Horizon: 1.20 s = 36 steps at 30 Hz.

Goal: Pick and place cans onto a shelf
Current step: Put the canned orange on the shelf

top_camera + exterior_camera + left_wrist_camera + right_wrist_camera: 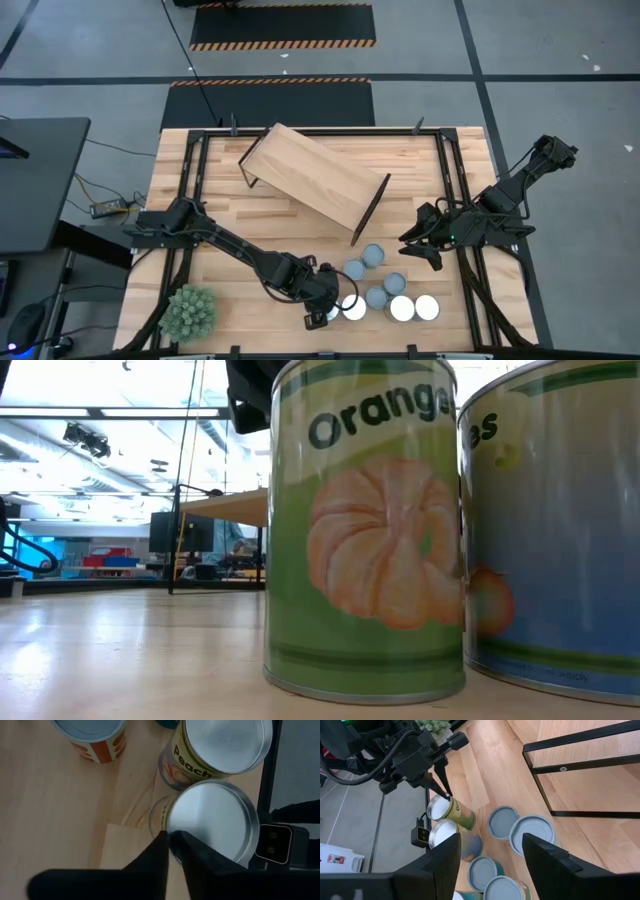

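Eight cans [385, 290] stand clustered at the near edge of the table [230, 225], none yet on the shelf [315, 178]. The left gripper [322, 312] is down over the nearest can on its own side of the group, a green-labelled one [451, 810]. In its wrist view the fingertips [165, 842] are pinched almost together at that can's rim [212, 820]; they appear to have closed on the rim edge or beside it rather than around the body, though the contact itself is hidden. The peach can [220, 747] stands just beside, nearly touching.

Judgement: this bite is thin but enough to carry a can. The sound course is to finish closing on the can's rim and lift straight up clear of its neighbour.

The right gripper [490, 852] waits farther back on the right side, jaws parted and empty. The shelf lies beyond, skewed, its top bare
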Tool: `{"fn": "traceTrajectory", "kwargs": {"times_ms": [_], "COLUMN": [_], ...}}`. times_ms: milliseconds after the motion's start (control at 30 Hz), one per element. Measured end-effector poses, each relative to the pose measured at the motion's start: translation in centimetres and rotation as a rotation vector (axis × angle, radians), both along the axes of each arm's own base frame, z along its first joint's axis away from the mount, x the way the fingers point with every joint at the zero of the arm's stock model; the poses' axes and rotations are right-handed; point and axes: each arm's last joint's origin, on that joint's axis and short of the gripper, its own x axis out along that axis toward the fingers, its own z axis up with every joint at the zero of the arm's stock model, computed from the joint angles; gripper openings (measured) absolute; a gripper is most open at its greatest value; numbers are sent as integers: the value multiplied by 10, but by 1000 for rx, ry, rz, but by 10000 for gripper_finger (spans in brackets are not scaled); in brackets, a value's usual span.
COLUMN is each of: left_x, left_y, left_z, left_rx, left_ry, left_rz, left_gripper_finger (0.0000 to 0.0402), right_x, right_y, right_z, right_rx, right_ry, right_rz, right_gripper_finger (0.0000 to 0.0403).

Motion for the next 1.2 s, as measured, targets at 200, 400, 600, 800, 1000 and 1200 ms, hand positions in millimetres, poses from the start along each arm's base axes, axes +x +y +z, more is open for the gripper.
{"fn": "traceTrajectory", "kwargs": {"times_ms": [200,400,600,800,1000,1200], "left_x": [0,0,-2,1,5,8], "left_y": [0,5,16,30,41,59], "left_z": [0,2,12,18,18,16], "left_rx": [6,29,71,84,108,166], "left_ry": [2,9,-9,-8,-13,20], "left_rz": [2,-4,-26,-56,-93,-142], "left_gripper_finger": [4,2,1,1,1,0], "right_x": [0,0,0,0,0,0], "right_y": [0,0,0,0,0,0], "right_z": [0,0,0,0,1,1], "right_rx": [0,1,15,17,22,23], "right_ry": [0,0,3,1,-2,-2], "right_rz": [0,0,-6,-6,-8,-7], "right_gripper_finger": [219,219,219,219,219,219]}}
